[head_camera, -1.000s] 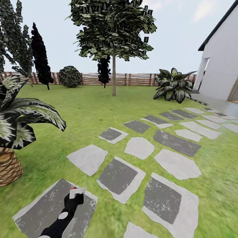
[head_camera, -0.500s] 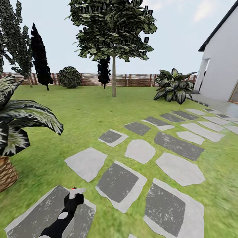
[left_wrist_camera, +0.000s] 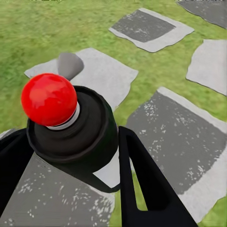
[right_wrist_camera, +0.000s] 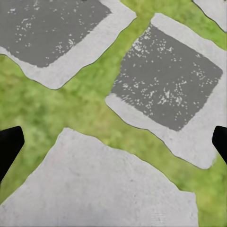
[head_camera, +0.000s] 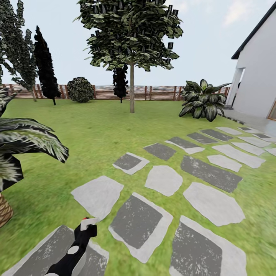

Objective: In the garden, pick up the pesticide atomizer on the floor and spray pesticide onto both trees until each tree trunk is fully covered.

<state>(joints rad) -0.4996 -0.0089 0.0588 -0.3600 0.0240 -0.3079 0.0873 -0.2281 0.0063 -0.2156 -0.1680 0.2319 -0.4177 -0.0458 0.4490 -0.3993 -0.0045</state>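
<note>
Between the fingers of your left end effector sits the pesticide atomizer, pinched at its dark round body, with the red spot on top; in the head view it rides low at the left, its pale spray head forward over the stepping stones. It looks small, rigid and probably light, with a smooth, likely slippery shell, so the body is the sound place to hold, leaving the trigger head free. Your right end effector is spread wide and holds nothing. The stones are flat, irregular slabs, pale-edged and speckled grey, set in grass. One tree stands well ahead, its trunk straight, bare and slim.
</note>
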